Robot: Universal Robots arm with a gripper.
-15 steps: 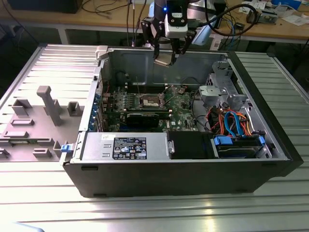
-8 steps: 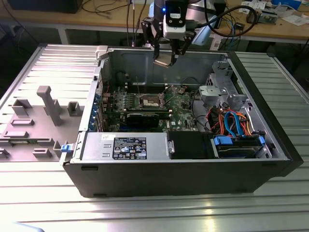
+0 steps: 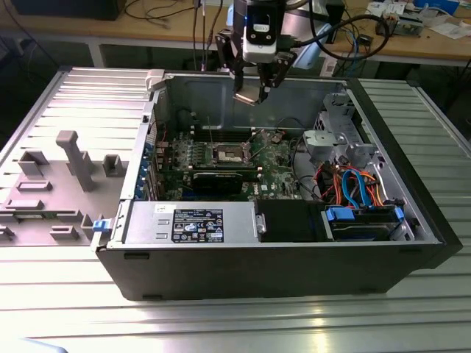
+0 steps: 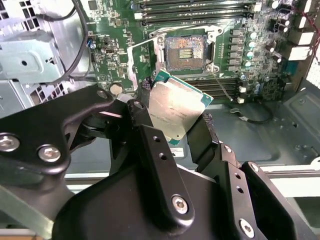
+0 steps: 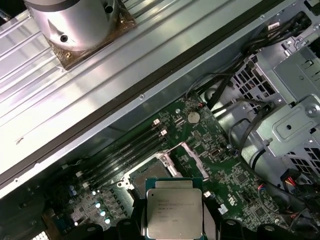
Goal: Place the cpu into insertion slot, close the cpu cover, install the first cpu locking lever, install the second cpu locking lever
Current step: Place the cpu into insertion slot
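My gripper [image 3: 252,94] hangs above the open computer case, shut on the cpu [image 4: 175,107], a flat square chip with a dull silver top. The black fingers [image 4: 145,115] clamp two opposite edges of the chip, which also appears in the first wrist view as the cpu [image 5: 174,212]. Below on the green motherboard lies the insertion slot [image 4: 186,52], a bare square socket with a metal rim, seen from outside as the insertion slot [image 3: 228,154]. The cpu cover [image 5: 194,152] stands swung up beside the socket. A thin wire lever [image 4: 222,85] sticks out next to it.
Long memory slots [image 4: 200,7] run beside the socket, and a long black card [image 3: 224,176] lies in front of it. A metal drive cage [image 3: 335,136], coloured cables [image 3: 353,187] and a power supply [image 3: 191,220] fill the case. Grey fixtures [image 3: 73,158] stand at the exterior view's left.
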